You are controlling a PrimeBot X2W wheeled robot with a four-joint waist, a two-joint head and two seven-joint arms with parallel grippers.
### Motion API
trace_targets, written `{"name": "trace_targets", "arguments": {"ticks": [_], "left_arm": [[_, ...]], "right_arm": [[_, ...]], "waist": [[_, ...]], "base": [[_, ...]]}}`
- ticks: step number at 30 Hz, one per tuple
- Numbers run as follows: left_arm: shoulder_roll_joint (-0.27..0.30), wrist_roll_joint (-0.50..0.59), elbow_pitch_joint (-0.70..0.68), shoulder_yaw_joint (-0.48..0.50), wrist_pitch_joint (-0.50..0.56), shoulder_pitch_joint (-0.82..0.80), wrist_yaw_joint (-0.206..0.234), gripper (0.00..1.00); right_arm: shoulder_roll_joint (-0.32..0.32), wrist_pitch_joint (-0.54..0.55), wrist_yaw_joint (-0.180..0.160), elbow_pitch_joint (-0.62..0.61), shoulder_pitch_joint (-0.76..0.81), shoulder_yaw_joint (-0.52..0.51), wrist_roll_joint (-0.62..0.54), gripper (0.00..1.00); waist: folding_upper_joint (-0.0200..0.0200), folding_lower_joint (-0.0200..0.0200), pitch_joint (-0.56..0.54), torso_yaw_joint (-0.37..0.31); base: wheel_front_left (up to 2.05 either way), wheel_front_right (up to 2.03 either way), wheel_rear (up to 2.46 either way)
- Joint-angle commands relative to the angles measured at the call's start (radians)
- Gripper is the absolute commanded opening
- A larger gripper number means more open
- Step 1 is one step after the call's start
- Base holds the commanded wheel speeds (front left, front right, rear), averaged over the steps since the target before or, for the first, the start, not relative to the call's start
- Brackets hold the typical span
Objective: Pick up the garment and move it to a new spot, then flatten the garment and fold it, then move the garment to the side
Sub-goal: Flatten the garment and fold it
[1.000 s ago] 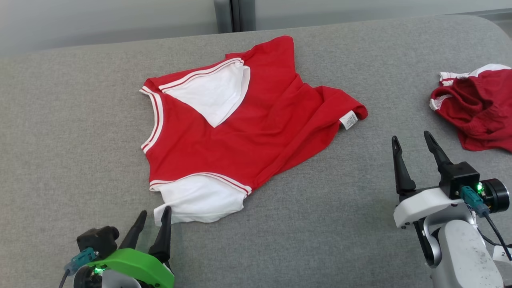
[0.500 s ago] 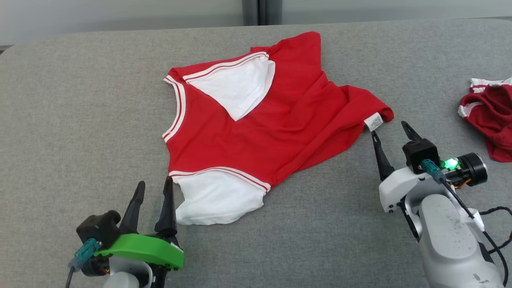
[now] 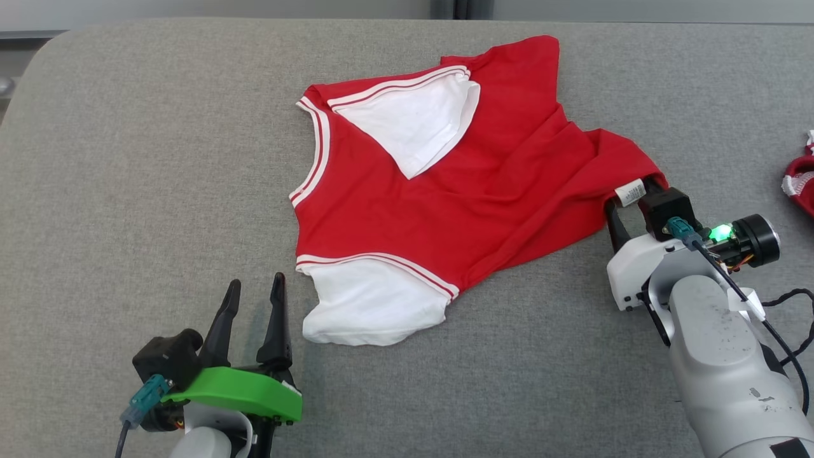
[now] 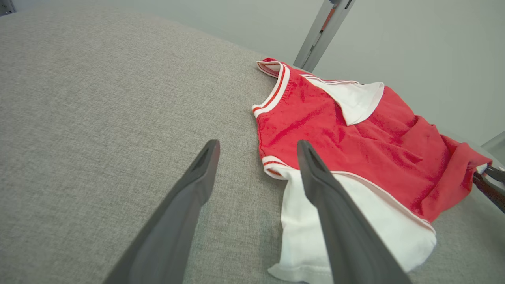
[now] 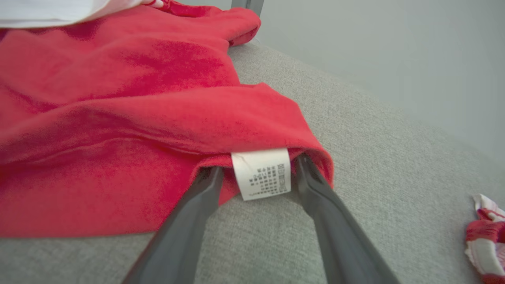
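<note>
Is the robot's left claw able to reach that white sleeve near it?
Probably yes. The left gripper is open, and the white sleeve lies flat just beside its fingers, with only bare grey surface between them.

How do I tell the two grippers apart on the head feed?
Left gripper: long dark fingers on a bright green mount, teal connector with cable. Right gripper: same dark fingers, white mount, pale grey speckled forearm, teal connector, green light.

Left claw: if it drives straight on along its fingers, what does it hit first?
Likely the bare grey table: the garment's striped edge and white sleeve lie just to the right of the open left claw. Depth is hard to judge.
</note>
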Motion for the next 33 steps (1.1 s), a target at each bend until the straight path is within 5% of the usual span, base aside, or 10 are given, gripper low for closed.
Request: {"name": "trace_targets", "arguments": {"ticks": [1, 28, 29, 30, 33], "left_arm": [[-0.001, 0.007, 0.002, 0.006, -0.003, 0.003, -0.005, 1.0], [-0.002, 0.033, 0.004, 0.028, -0.002, 0.022, -0.019, 1.0], [-0.002, 0.034, 0.004, 0.03, -0.002, 0.021, -0.019, 1.0], [-0.002, 0.036, 0.005, 0.032, -0.002, 0.021, -0.019, 1.0], [-0.001, 0.045, 0.005, 0.038, -0.002, 0.029, -0.024, 1.0]], "right_arm": [[-0.003, -0.004, -0.001, -0.005, -0.003, -0.006, 0.006, 0.0], [0.005, 0.026, -0.001, -0.331, 0.376, 0.14, 0.168, 0.01], [0.006, 0.023, -0.001, -0.34, 0.384, 0.141, 0.176, 0.45], [0.006, 0.02, -0.001, -0.346, 0.39, 0.14, 0.184, 1.0], [0.006, 0.015, -0.001, -0.366, 0.411, 0.137, 0.21, 1.0]], "waist": [[0.0, 0.0, -0.004, -0.005], [0.0, 0.0, -0.05, -0.126], [0.0, 0.0, -0.051, -0.127], [0.0, 0.0, -0.052, -0.129], [0.0, 0.0, -0.064, -0.135]], "base": [[0.0, 0.0, 0.0], [0.0, 0.0, 0.0], [0.0, 0.0, 0.0], [0.0, 0.0, 0.0], [0.0, 0.0, 0.0]]}}
